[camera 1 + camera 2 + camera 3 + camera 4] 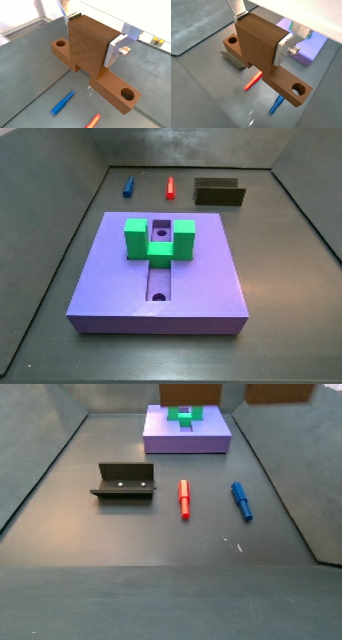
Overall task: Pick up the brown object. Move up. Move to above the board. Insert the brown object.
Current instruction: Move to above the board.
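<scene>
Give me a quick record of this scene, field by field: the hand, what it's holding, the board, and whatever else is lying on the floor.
hand: shut on the orange-brown wood-like T-shaped bar, silver fingers clamping its upright part; hand raised off the floor
bar position: held in the air above the red marker and blue marker
board: large flat lavender-purple slab, grooved, green U-shaped block on top, bar not inserted
fixture: dark L-shaped bracket, beside the red marker
side views: hand out of frame

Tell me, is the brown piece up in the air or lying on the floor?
Up in the air. In both wrist views the gripper clamps the brown object above the floor, with the red marker below.
</scene>
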